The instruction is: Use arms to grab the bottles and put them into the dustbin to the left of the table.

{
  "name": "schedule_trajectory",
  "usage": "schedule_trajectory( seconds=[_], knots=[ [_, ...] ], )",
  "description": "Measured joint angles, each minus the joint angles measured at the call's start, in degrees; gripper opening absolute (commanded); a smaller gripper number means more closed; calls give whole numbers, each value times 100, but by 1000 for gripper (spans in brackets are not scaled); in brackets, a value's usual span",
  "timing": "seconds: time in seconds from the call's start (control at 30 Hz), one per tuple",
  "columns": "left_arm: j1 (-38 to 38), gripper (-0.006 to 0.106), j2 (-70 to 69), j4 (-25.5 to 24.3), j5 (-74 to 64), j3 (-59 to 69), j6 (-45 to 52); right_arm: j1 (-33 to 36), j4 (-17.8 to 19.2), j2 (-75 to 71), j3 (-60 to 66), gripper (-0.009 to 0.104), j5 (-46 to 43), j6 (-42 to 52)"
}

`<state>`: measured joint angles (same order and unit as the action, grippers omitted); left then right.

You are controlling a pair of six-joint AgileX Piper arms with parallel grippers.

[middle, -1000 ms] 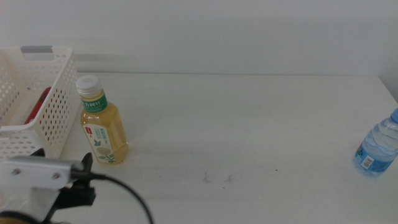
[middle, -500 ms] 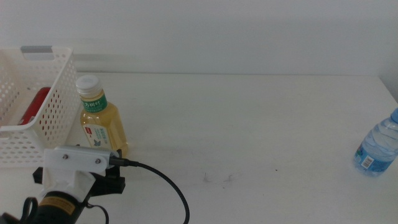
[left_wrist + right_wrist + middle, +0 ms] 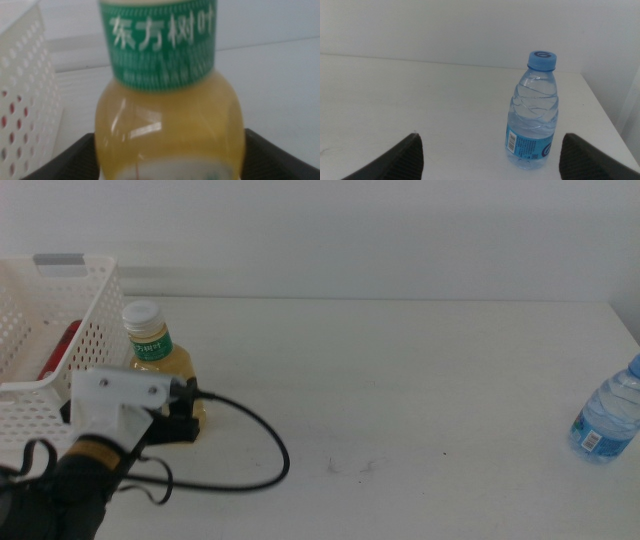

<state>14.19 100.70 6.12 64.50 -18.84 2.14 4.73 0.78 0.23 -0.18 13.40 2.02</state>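
Observation:
A yellow-drink bottle (image 3: pixel 160 360) with a white cap and green label stands upright on the white table (image 3: pixel 400 380), just right of the dustbin (image 3: pixel 90 310). My left gripper (image 3: pixel 178 420) is at the bottle's body, open, with a dark jaw on either side of the bottle (image 3: pixel 170 110) in the left wrist view. A red can (image 3: pixel 60 350) lies inside the dustbin. The clear water bottle (image 3: pixel 605 420) with a blue cap stands at the table's far right edge. My right gripper (image 3: pixel 491 150) hangs open, a little short of that water bottle (image 3: pixel 532 125); its arm is out of the middle view.
The white perforated dustbin wall (image 3: pixel 25 100) is close beside the yellow bottle. A black cable (image 3: pixel 260 440) loops over the table behind the left wrist. Faint scuff marks (image 3: pixel 350 467) lie mid-table. A white wall runs behind the table.
My left arm has moved forward from the bottom edge up to the yellow bottle, so its jaws now flank the bottle's body. The bottles have not moved.

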Motion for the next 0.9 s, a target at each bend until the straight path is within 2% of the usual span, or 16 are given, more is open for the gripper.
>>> schedule_trajectory(
  seconds=[0.2,0.47,0.57,0.73,0.77,0.8,0.9],
  knots=[
    [-93,94,39,-89,-799,-687,-37,0,0,0,0,88,0,0],
    [-102,91,471,-42,-938,-1090,-37,0,0,0,0,88,0,0],
    [-102,73,496,-31,-969,-1113,-37,0,0,0,0,88,0,0],
    [-102,11,269,-108,-1450,-1127,25,0,0,0,0,88,0,0],
    [-102,2,133,-134,-1644,-1127,25,0,0,0,0,88,0,0],
    [-102,-2,-78,-173,-2138,-1127,35,0,0,0,0,88,0,0],
    [-102,-2,-980,-293,-3997,-1323,-214,0,0,0,0,88,0,0]
  ],
)
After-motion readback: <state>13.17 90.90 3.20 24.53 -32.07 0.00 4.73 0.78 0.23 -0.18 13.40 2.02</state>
